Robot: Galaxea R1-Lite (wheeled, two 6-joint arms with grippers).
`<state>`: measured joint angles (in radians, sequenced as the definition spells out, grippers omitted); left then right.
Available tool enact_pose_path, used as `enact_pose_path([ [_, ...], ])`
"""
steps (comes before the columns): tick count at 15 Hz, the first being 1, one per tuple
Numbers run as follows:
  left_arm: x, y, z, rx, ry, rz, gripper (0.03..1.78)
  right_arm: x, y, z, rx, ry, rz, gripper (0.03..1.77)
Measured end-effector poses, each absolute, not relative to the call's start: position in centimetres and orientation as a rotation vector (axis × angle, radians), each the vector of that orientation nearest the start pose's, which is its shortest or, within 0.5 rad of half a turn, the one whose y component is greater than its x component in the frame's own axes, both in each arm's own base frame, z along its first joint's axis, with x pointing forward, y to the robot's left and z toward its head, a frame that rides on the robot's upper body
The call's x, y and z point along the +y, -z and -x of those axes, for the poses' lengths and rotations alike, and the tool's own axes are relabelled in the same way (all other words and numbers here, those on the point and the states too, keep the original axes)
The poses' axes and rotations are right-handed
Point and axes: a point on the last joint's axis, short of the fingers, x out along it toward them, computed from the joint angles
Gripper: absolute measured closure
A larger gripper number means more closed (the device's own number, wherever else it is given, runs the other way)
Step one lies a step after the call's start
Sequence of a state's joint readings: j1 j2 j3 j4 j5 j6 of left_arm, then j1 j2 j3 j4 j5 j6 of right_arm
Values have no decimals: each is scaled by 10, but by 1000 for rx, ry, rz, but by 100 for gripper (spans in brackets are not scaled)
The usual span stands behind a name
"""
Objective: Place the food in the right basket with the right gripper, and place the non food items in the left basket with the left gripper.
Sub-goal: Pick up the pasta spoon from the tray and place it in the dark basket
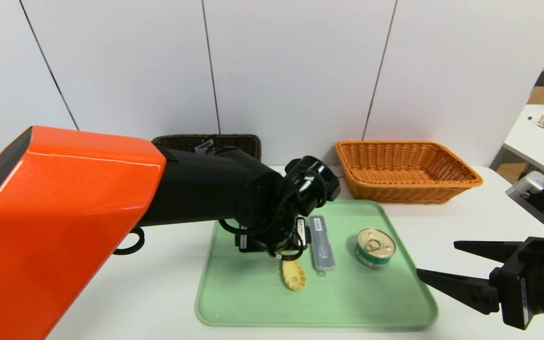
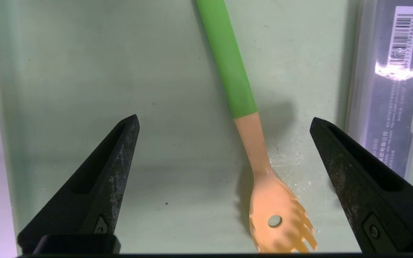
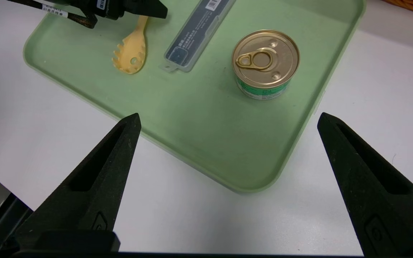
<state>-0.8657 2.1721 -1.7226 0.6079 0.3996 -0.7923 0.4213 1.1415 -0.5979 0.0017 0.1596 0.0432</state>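
Note:
A pasta fork with a green handle and tan toothed head lies on the green tray. My left gripper hovers open just above it, fingers either side of the neck, touching nothing. Beside the fork lies a grey pen case, and to its right stands a gold-lidded can with a green label. My right gripper hangs open over the table off the tray's near right corner, empty. The dark left basket is partly hidden by my left arm. The orange right basket stands at the back right.
In the right wrist view the can sits a little way beyond the open right gripper, with the tray's rim between them. A side table with boxes stands at the far right. A black cable loop hangs from my left arm, left of the tray.

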Motion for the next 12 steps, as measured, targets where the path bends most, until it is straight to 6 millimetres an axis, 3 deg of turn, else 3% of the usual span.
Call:
enact_pose_path([
  [7, -302, -142, -289, 945, 18, 110, 12, 65, -193, -136, 563, -554, 31, 10],
  [12, -302, -139, -291, 948, 12, 108, 12, 65, -193, -136, 563, -554, 31, 10],
])
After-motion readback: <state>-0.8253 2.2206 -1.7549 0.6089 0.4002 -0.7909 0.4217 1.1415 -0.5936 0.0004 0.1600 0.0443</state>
